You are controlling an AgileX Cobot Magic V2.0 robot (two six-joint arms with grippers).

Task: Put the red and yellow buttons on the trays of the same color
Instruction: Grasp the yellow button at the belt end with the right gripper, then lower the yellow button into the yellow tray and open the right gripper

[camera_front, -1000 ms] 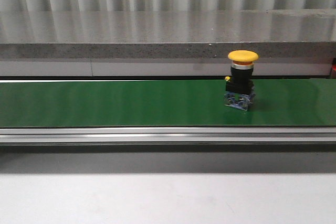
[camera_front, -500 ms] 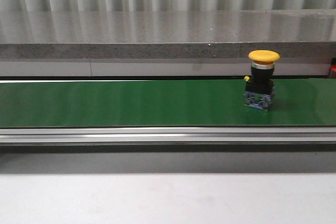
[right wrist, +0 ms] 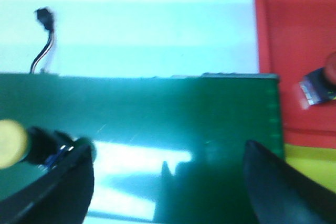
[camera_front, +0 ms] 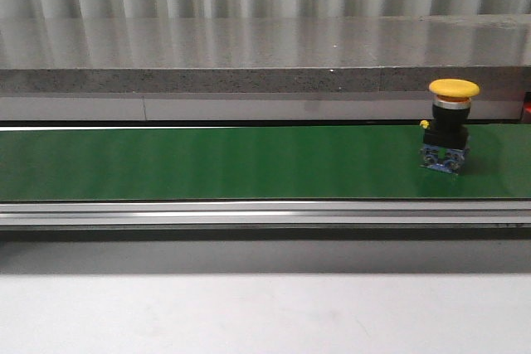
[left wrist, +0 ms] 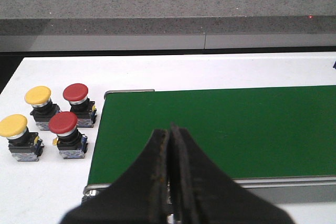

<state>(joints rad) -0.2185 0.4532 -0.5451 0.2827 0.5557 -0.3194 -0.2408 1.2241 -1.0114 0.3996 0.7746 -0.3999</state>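
Observation:
A yellow button stands upright on the green belt at the right of the front view. It also shows in the right wrist view, just beyond the left finger. My right gripper is open above the belt, empty. A red tray past the belt's end holds a red button; a yellow tray lies beside it. My left gripper is shut and empty over the belt's other end. Two yellow buttons and two red buttons stand on the white table.
A grey stone ledge runs behind the belt. The belt's metal rail runs along its front. A small black plug with wires lies on the white table beyond the belt.
The yellow button has travelled to the right along the belt, from right of centre to near the right edge of the front view.

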